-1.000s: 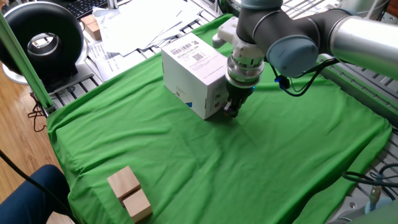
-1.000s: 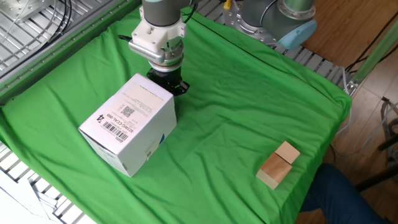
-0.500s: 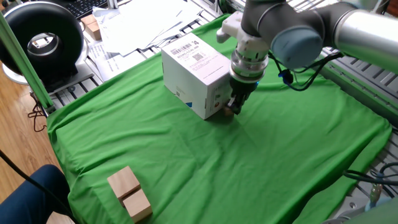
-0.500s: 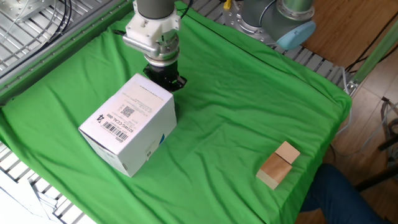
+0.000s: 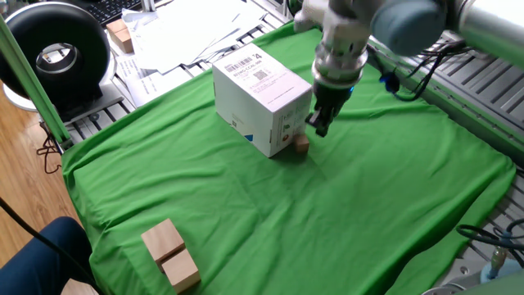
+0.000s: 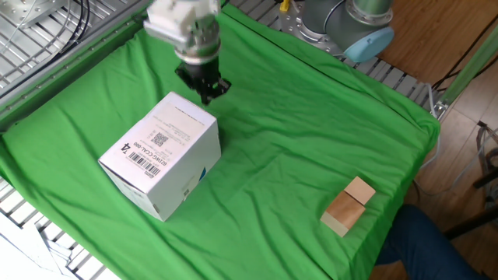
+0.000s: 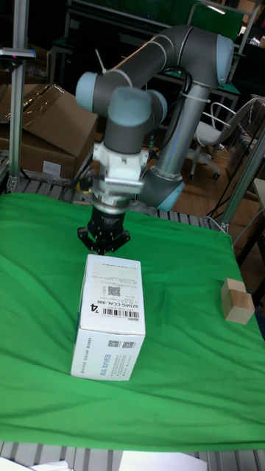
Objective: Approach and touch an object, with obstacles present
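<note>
- A bench covered in a green cloth [image 5: 344, 213] carries a large white box [image 5: 260, 98] with a barcode label on top.
- A tiny light-brown wooden cube [image 5: 301, 145] sits on the cloth, touching or just beside the box's lower corner; it shows only in one fixed view, while the box hides it in the others.
- The robot's tool [image 5: 320, 124] hangs above the cube, clear of it, close to the box's side.
- Its fingers are together; they look dark and blurred.
- Two larger pale wooden blocks [image 5: 170, 255] lie together near the cloth's edge, well apart from the box.
</note>
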Robot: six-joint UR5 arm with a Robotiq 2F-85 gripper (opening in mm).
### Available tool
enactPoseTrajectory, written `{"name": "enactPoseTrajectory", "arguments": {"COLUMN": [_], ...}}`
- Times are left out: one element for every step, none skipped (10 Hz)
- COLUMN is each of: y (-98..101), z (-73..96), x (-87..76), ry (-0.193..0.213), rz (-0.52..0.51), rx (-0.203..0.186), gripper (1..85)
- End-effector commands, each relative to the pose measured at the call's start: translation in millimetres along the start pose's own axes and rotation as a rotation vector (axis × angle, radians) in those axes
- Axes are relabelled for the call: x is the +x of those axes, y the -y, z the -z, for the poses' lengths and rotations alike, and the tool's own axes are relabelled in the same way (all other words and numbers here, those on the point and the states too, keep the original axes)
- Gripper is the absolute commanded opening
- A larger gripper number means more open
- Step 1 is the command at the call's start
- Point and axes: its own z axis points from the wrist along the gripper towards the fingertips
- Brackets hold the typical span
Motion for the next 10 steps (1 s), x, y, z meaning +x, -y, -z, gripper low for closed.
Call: {"name": "enactPoseTrajectory", "arguments": {"y": [-6.2,-13.2,-20.7,-28.8,-34.1,-35.7,-34.4,-33.7,-31.0,-29.3], "z": [59.4,82.6,98.7,108.4,111.9,112.4,112.3,112.0,111.7,111.8], "x": [14.3,14.2,11.9,10.2,8.5,5.0,2.2,-1.1,-4.7,-6.2], "ry": [-0.028,-0.043,-0.043,-0.043,-0.040,-0.033,-0.022,-0.013,-0.007,-0.007], "rz": [-0.052,-0.082,-0.105,-0.127,-0.143,-0.158,-0.163,-0.168,-0.163,-0.159], "rx": [-0.014,-0.029,-0.041,-0.051,-0.050,-0.046,-0.042,-0.042,-0.040,-0.043], "gripper": [2.3,2.3,2.3,2.3,2.3,2.3,2.3,2.3,2.3,2.3]}}
